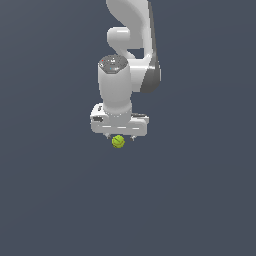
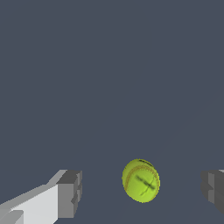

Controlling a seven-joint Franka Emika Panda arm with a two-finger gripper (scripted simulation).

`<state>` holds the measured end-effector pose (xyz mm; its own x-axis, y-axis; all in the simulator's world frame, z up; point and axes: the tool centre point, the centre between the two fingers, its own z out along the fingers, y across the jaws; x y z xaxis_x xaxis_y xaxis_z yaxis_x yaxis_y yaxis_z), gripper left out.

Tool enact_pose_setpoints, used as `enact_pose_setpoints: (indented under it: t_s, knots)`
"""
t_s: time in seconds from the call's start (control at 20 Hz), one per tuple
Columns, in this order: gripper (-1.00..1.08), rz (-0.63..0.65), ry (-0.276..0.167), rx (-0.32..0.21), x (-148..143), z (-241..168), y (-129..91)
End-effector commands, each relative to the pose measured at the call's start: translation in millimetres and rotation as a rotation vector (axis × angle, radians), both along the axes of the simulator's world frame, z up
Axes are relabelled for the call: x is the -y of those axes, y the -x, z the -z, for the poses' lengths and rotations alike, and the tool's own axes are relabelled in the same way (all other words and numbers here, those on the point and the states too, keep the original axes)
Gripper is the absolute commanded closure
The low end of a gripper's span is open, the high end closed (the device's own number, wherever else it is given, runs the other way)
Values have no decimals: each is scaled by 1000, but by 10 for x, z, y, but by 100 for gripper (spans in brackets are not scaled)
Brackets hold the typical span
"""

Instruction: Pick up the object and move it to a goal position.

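Observation:
A small yellow-green ball with darker seam lines lies on the dark grey floor, just under the white gripper in the exterior view. The gripper points straight down and its body hides most of the fingers there. In the wrist view the ball sits between the two grey fingertips, with a gap on each side. The gripper is open and touches nothing. The ball lies about as near to one fingertip as to the other one.
The white arm rises above the gripper toward the top of the exterior view. The floor is a plain dark grey surface with no other objects showing.

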<state>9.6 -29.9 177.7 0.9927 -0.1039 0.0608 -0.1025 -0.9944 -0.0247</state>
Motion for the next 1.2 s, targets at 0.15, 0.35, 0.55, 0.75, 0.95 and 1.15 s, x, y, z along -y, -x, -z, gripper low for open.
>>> enact_pose_setpoints:
  t_s: [0.15,0.35,0.55,0.75,0.95,1.15]
  knots:
    - [-92,98,-1,-19,58,259,178]
    - [-92,195,0,-38,115,499,368]
    - [-92,274,3,-52,162,682,531]
    - [-92,326,5,-61,193,798,646]
    - [-92,353,7,-65,209,855,704]
    - [-92,351,7,-66,209,858,703]
